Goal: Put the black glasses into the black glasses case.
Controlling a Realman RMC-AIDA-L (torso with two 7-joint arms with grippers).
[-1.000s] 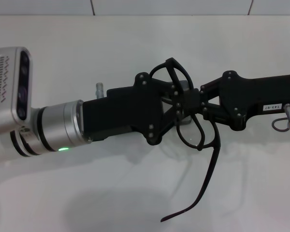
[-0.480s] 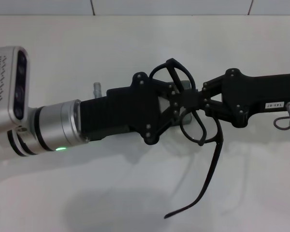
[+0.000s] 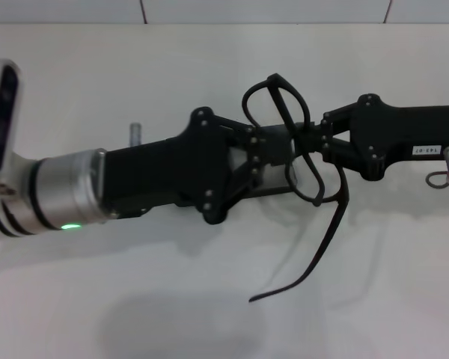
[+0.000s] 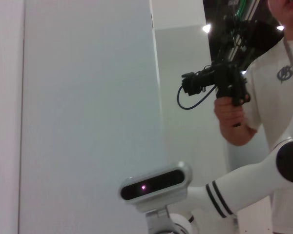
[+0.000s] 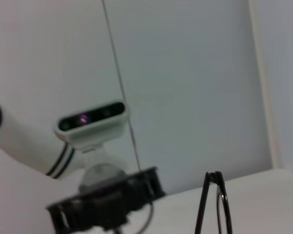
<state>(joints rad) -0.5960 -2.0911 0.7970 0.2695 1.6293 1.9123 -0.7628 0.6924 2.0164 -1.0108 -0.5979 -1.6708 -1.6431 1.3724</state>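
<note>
In the head view the black glasses hang in mid-air over the white table, lenses stacked one above the other. One temple arm dangles down toward the table. My right gripper, reaching in from the right, is shut on the frame near the bridge. My left gripper comes from the left with its fingers shut at the lenses' left side. The right wrist view catches the glasses edge-on. The black glasses case is partly in view beneath my left gripper.
A person holding a black camera rig stands behind the robot in the left wrist view. The right arm's wrist camera and the left arm's wrist camera each show in the other wrist view. A tiled wall borders the table's far edge.
The left arm has pulled back to the left. The right gripper has shifted forward and right, and the glasses moved with it, the dangling temple arm swinging along.
</note>
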